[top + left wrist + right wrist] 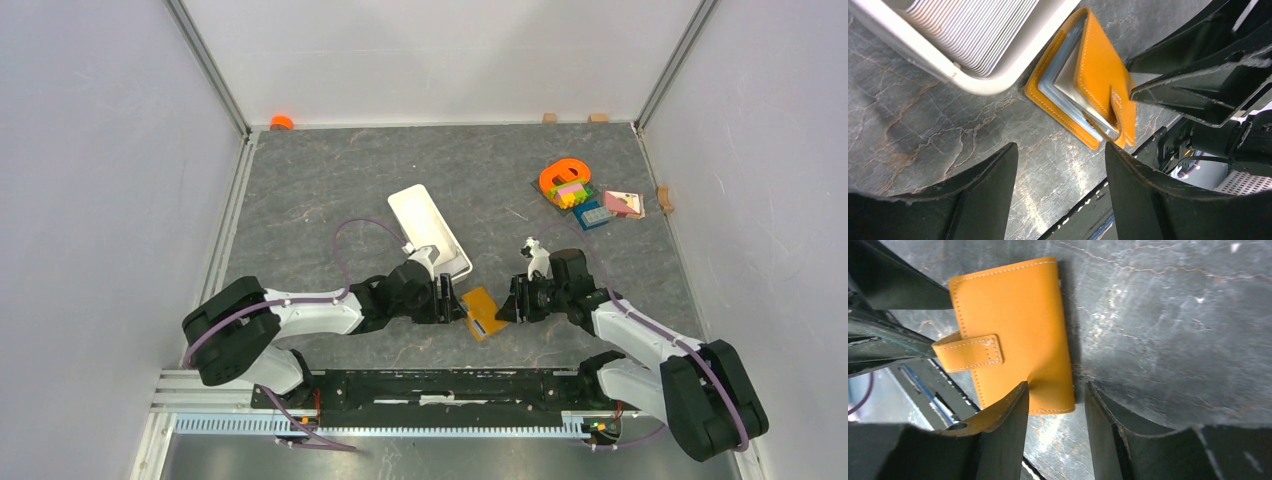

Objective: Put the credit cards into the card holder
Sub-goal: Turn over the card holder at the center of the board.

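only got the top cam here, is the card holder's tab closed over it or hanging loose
observer: the right wrist view shows the tab folded over onto the card holder top face; whether it is snapped I cannot tell.
operator: is right gripping it
observer: no, the right jaws stand open; the holder's near corner shows in the gap between them.
operator: and left
observer: the left jaws stand open too, with nothing held between them; the holder lies ahead of them.

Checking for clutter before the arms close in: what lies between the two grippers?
Only the folded card holder lies between the left gripper and the right gripper. The top external view shows this best.
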You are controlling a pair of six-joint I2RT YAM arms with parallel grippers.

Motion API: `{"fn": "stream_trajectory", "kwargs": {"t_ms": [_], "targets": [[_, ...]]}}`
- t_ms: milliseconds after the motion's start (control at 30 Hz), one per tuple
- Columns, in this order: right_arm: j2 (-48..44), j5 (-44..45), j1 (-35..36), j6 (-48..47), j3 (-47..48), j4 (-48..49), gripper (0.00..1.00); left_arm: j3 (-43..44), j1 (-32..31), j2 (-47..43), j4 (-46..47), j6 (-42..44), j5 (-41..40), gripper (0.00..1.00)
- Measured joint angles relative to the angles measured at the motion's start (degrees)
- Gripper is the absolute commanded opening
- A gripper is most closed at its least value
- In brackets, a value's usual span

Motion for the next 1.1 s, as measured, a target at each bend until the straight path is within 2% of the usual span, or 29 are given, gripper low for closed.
{"fn": "stream_trajectory", "kwargs": {"t_ms": [333, 600, 833, 1000, 1100], "targets": [[3.39, -8.96, -0.11, 5.22, -5.01, 13.03, 0.49, 0.46, 0.0, 0.22, 5.09, 0.24, 0.31, 0.68], [4.11, -10.84, -0.17, 8.79, -7.61, 19.17, 0.49, 2.71, -0.07, 5.9, 5.81, 0.22, 0.74, 0.66], [5.73, -11.8, -0.22, 10.97, -9.01, 23.61, 0.49, 2.71, -0.5, 6.32, 7.48, 0.17, 1.49, 0.59], [6.43, -12.02, -0.22, 11.98, -9.46, 25.38, 0.49, 2.62, -0.81, 5.81, 8.17, 0.17, 1.29, 0.59], [6.58, -12.04, -0.22, 12.79, -9.97, 26.67, 0.49, 2.62, -0.83, 5.75, 7.96, 0.17, 0.83, 0.54]]}}
